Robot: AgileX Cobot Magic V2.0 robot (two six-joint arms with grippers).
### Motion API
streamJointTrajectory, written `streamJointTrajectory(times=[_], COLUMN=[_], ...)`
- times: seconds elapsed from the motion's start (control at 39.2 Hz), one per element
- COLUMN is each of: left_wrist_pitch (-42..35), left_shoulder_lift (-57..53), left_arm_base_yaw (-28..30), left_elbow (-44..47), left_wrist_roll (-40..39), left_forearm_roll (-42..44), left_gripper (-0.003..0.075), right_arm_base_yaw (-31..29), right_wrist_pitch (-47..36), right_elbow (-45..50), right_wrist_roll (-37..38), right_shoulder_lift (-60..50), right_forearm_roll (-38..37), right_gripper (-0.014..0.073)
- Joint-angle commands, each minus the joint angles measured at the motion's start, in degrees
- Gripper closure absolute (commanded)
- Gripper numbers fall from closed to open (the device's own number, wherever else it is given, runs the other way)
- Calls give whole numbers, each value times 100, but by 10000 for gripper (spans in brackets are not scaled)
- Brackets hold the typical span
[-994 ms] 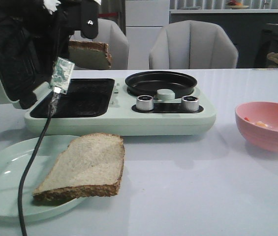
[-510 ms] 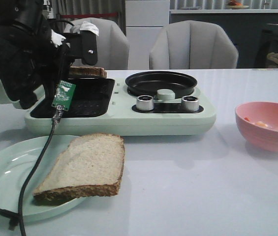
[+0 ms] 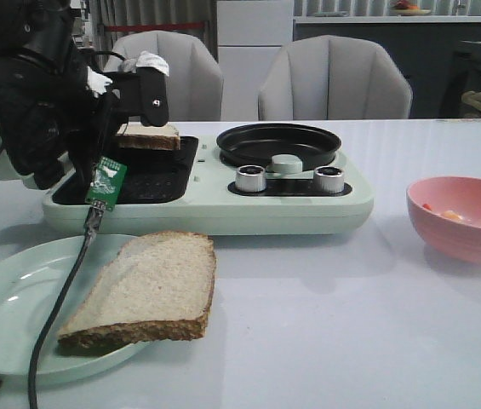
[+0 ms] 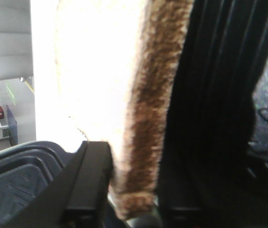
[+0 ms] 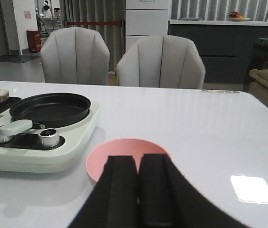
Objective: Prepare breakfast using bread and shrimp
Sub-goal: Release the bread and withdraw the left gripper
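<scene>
- Your left gripper point(image 3: 148, 115) is letting go of one slice of bread point(image 3: 148, 136). The slice is at the dark grill plate point(image 3: 151, 175) of the green breakfast maker point(image 3: 223, 204).
- In the left wrist view, the slice point(image 4: 124, 95) sits between the two black fingers point(image 4: 88, 185). Its brown crust is beside the black ribbed grill.
- The released slice lies nearly flat, at the back of the grill plate. You cannot tell if it touches the plate.
- Your right gripper point(image 5: 138, 190) has its two fingers slightly apart, most likely with something between them. It hangs over the near side of the pink bowl point(image 5: 124, 152).
- The pink bowl point(image 3: 461, 217) stands on the table point(image 3: 334, 324), well apart from the breakfast maker, on its right side.
- A few small orange and pale shrimp point(image 3: 449, 215) pieces lie inside the pink bowl.
- The second slice of bread point(image 3: 146, 285) lies in front of the breakfast maker. It rests on the right part of a pale green plate point(image 3: 10, 315), and one edge hangs over the rim.
- A round black pan point(image 3: 278, 143) sits on the right half of the breakfast maker, with two silver knobs point(image 3: 250, 178) in front of it.
- The lid point(image 3: 2, 111) of the breakfast maker stands open on its left side.
- A black cable point(image 3: 57, 307) hangs from your left arm and crosses the plate.
</scene>
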Motion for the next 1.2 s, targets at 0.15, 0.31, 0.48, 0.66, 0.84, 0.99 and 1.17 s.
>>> streamJointTrajectory(times=[0.15,0.31,0.48,0.66,0.84,0.99,1.17], left_wrist_pitch=[257,326,387,728,863,860,932], left_shoulder_lift=[-437,-754,-1329,-2055,-2949,-3807,-4929], left_arm_base_yaw=[-118,-210,-360,-693,-885,-885,-639], left_elbow=[-66,-66,-66,-66,-18,263,892], left_wrist_roll=[-99,-99,-99,-99,-99,300,1348], left_forearm_roll=[-469,-1057,-1759,-2329,-3565,-4450,-5972], left_gripper=[82,85,85,85,85,85,85], right_arm_base_yaw=[-32,-32,-32,-32,-32,-32,-32], right_wrist_pitch=[-448,-448,-448,-448,-448,-448,-448], right_elbow=[-108,-108,-108,-108,-108,-108,-108], right_wrist_roll=[-11,-11,-11,-11,-11,-11,-11], right_shoulder_lift=[-122,-122,-122,-122,-122,-122,-122], right_forearm_roll=[-42,-42,-42,-42,-42,-42,-42], right_gripper=[453,453,453,453,453,453,453])
